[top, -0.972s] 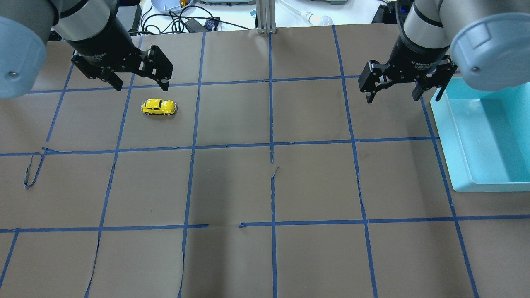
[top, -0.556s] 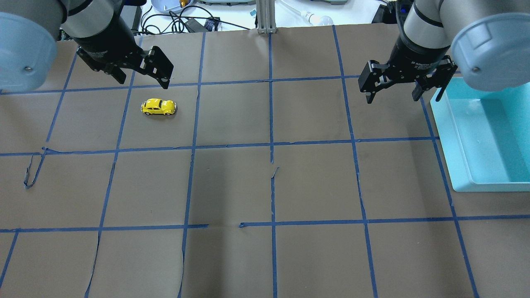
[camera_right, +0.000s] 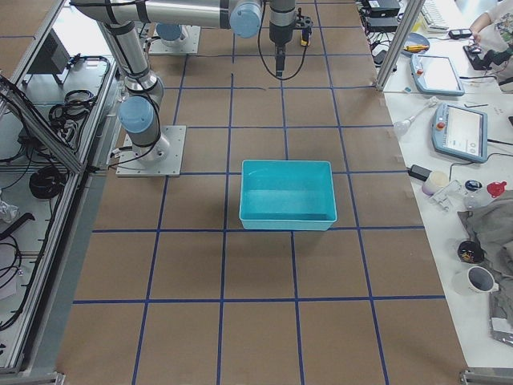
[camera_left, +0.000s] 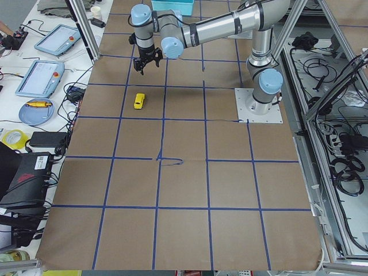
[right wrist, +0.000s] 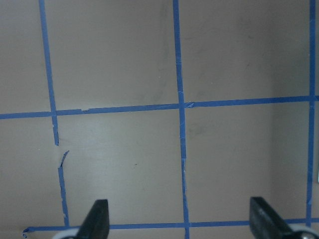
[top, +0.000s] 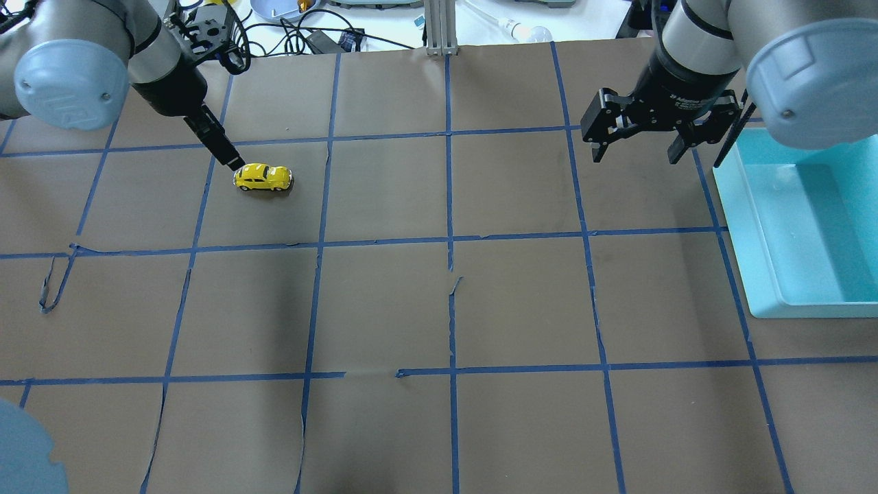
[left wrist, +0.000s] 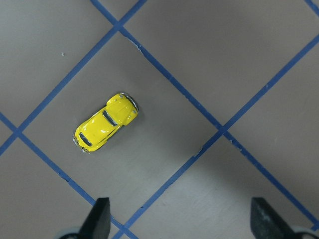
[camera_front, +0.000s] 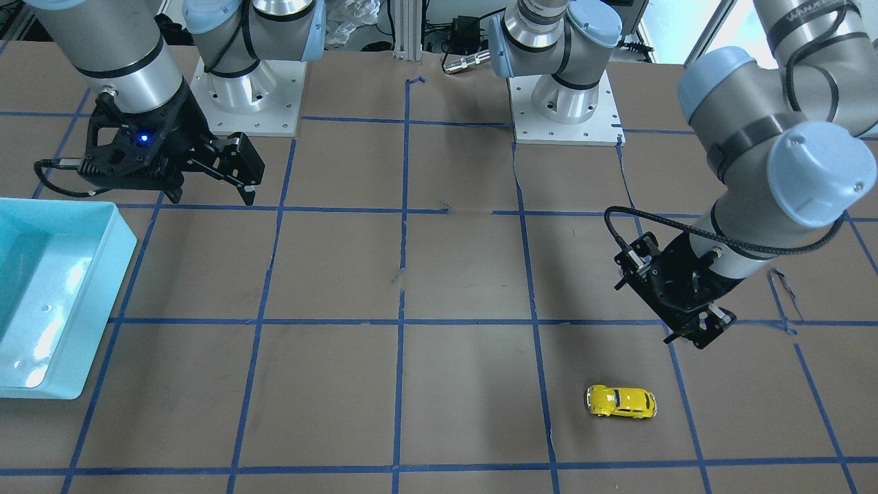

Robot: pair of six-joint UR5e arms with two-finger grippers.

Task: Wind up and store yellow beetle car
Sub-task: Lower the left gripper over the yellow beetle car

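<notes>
Yellow beetle car (top: 263, 178) sits on its wheels in the upper left of the overhead frame. It is inside one taped square of the brown paper table (top: 384, 309), close to that square's upper tape line and clear of all four lines. Bare paper lies on every side of it.

Left gripper (top: 233, 162) shows edge-on in the overhead frame, slanting down from the upper left, its tip just off the car's upper left end. From the front view this gripper (camera_front: 701, 331) hangs above and right of the car (camera_front: 620, 401), with open paper between them. In the left wrist frame its fingers (left wrist: 101, 215) stand wide apart at the bottom edge. The car (left wrist: 106, 122) lies diagonally, left of centre, and touches neither finger.

Right gripper (top: 635, 155) is in the overhead frame's upper right, fingers spread wide with nothing between them. In its wrist frame the gripper (right wrist: 179, 219) looks down on tape lines and bare paper only.

Teal bin (top: 731, 213) lies along the right edge, just beside the right gripper and well apart from the car. Several squares of bare paper lie between car and bin.
</notes>
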